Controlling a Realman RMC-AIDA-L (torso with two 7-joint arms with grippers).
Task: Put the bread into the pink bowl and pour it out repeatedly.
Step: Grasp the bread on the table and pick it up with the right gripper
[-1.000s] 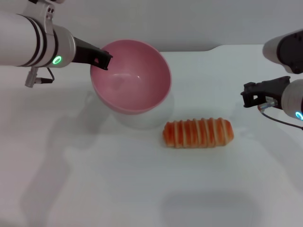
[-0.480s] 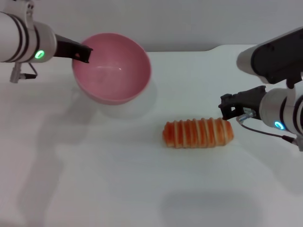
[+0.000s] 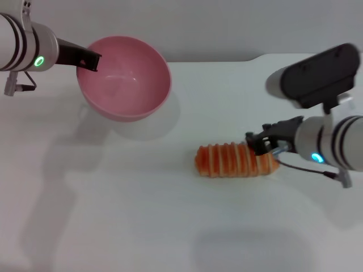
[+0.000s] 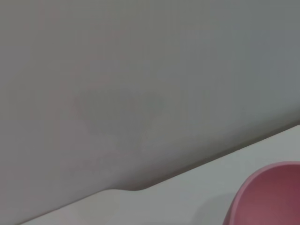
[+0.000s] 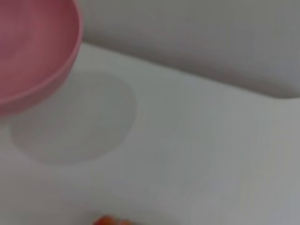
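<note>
The pink bowl (image 3: 126,76) hangs in the air over the table's back left, tilted with its glossy empty inside facing me. My left gripper (image 3: 88,58) is shut on its left rim. The bowl also shows in the left wrist view (image 4: 269,199) and the right wrist view (image 5: 33,51). The bread (image 3: 232,161), an orange ridged loaf, lies lengthwise on the table right of centre. My right gripper (image 3: 259,143) is low over the loaf's right end, at or just above its crust. In the right wrist view only a sliver of the bread (image 5: 108,221) shows.
The white table (image 3: 170,215) ends at a back edge (image 3: 227,59) against a grey wall. The bowl's shadow (image 3: 142,127) lies on the table under it. The right arm's dark and white housing (image 3: 315,79) stands above the loaf's right side.
My left gripper has carried the bowl left and back, away from the loaf. My right gripper has moved left and down from the table's right side to the loaf's right end.
</note>
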